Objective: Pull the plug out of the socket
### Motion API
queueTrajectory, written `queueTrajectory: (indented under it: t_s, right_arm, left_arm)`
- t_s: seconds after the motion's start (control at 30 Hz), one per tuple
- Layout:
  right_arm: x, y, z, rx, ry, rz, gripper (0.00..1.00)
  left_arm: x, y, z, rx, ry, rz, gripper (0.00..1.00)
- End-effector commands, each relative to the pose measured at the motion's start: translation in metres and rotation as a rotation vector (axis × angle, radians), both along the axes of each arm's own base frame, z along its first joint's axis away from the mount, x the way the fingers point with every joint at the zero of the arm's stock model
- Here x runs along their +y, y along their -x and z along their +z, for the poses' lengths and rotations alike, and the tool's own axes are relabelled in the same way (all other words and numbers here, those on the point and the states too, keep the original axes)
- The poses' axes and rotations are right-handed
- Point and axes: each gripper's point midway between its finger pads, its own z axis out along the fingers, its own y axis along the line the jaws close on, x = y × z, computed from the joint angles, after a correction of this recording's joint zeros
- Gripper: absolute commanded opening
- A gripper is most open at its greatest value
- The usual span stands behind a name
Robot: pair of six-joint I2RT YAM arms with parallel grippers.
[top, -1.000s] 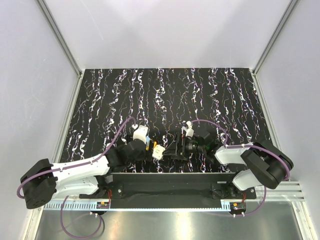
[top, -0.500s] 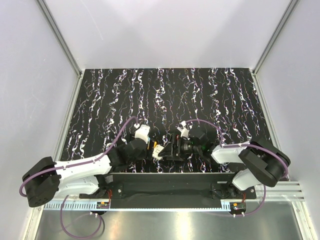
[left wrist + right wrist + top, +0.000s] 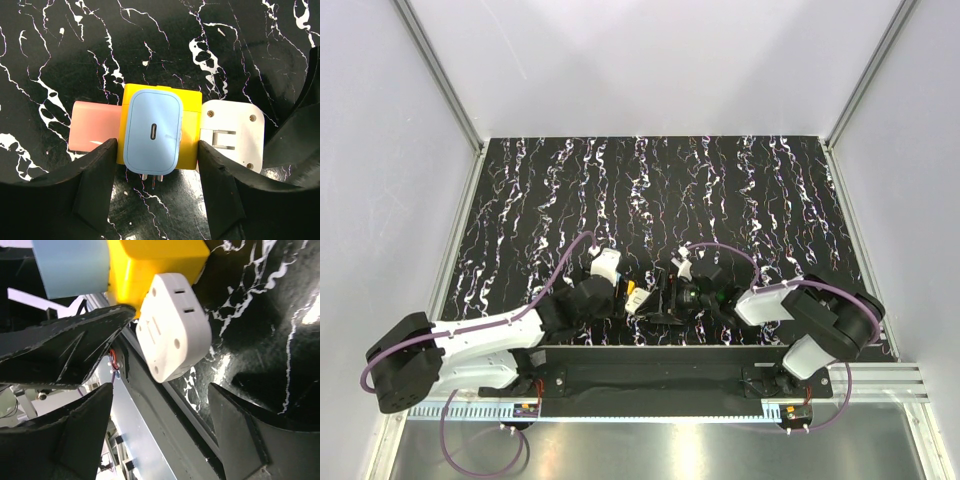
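left tool (image 3: 159, 150): is pinching the socket (image 3: 191, 107), with one pad pressing each yellow side at 9 and 3 o'clock in the left wrist view and no gap showing.
right tool (image 3: 161, 387): is standing spread and gripping nothing. The white plug (image 3: 172, 325) is lying just ahead of it at 12 o'clock, in line with the gap between its fingers and apart from both.
socket: is sitting on the table (image 3: 75, 50) close to the near edge, between the two tools. In the top view the left tool is lying at its 9 o'clock and the right tool at its 3 o'clock.
plugs: in the left wrist view the pink plug (image 3: 95, 125) is sticking out at 9 o'clock, the white plug at 3 o'clock, and the blue plug (image 3: 152, 131) is sitting on the upward face.
long axis: pink plug, socket and white plug are forming one row running 9 to 3 o'clock, so the white plug's way out is looking like straight along 3 o'clock.
nearer arm: the right arm is facing the white plug, while the left is busy bracing the socket.
next move, as a judgement: the right tool is needing to advance, pinch the white plug and draw back along that row.
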Motion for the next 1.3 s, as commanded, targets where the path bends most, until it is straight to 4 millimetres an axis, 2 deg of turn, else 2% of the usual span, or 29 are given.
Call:
queueTrajectory:
  t_s: [0.0, 0.17, 0.2, 0.37, 0.43, 0.5, 0.6, 0.73, 1.0, 1.27]
  right_arm:
    - [0.008, -0.016, 0.005, -0.047, -0.009, -0.055, 0.78]
    - [0.012, -0.026, -0.002, -0.037, 0.009, -0.095, 0.69]
    - [0.012, -0.03, -0.002, -0.046, 0.015, -0.112, 0.62]
    - [0.017, -0.04, 0.0, -0.077, 0.024, -0.116, 0.6]
    - [0.021, -0.041, 0.002, -0.078, 0.012, -0.107, 0.6]
    - [0.022, -0.042, 0.005, -0.077, -0.009, -0.115, 0.59]
    - [0.022, -0.042, 0.001, -0.073, -0.021, -0.122, 0.54]
    - [0.022, -0.039, -0.004, -0.067, -0.049, -0.124, 0.4]
    - [0.019, -0.045, -0.003, -0.111, -0.088, -0.16, 0.43]
    - [0.014, -0.043, -0.014, -0.086, -0.146, -0.174, 0.44]
  left_arm:
    - [-0.015, -0.011, 0.019, -0.041, 0.064, 0.003, 0.47]
    - [-0.01, -0.009, 0.013, -0.033, 0.056, 0.012, 0.37]
    - [-0.009, -0.009, 0.012, -0.029, 0.057, 0.017, 0.34]
    - [-0.005, -0.006, 0.014, -0.028, 0.064, 0.018, 0.22]
    - [-0.004, -0.005, 0.013, -0.028, 0.068, 0.014, 0.21]
    - [-0.004, -0.006, 0.014, -0.028, 0.072, 0.021, 0.1]
    - [-0.003, -0.007, 0.012, -0.024, 0.069, 0.031, 0.0]
    - [-0.002, -0.007, 0.01, -0.024, 0.068, 0.036, 0.0]
    - [0.001, -0.008, 0.009, -0.023, 0.071, 0.059, 0.0]
    - [0.006, -0.008, 0.01, -0.024, 0.084, 0.087, 0.0]
